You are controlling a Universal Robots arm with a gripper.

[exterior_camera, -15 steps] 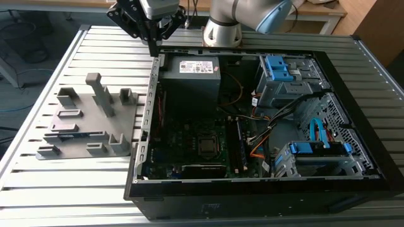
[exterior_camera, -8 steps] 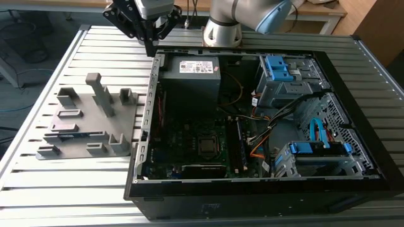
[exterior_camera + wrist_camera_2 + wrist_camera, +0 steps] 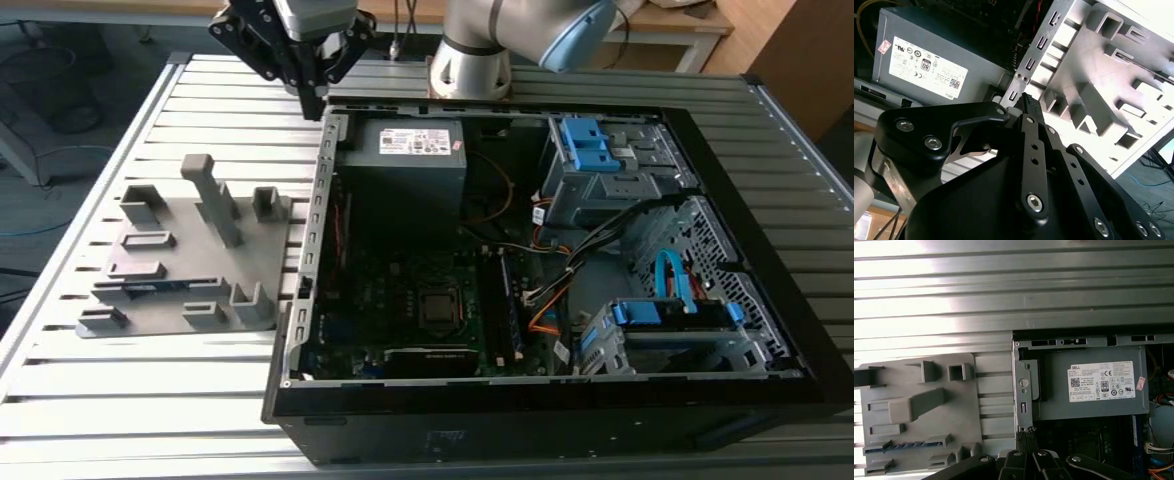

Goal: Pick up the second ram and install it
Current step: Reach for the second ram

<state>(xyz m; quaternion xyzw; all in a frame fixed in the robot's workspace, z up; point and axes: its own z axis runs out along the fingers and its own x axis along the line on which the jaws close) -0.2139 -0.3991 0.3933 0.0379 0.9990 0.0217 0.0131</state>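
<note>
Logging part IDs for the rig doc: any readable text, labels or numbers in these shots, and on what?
Power supply, white label: fine print and marks, too small to quote reliably.
Pink sticker at the label's edge: unreadable.
Tray, ram: no print seen.

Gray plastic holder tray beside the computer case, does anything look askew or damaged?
Nothing stands out. The gray plastic holder tray lies flat on the slatted metal table, and the dark bluish memory stick sits straight in its slot.
</note>
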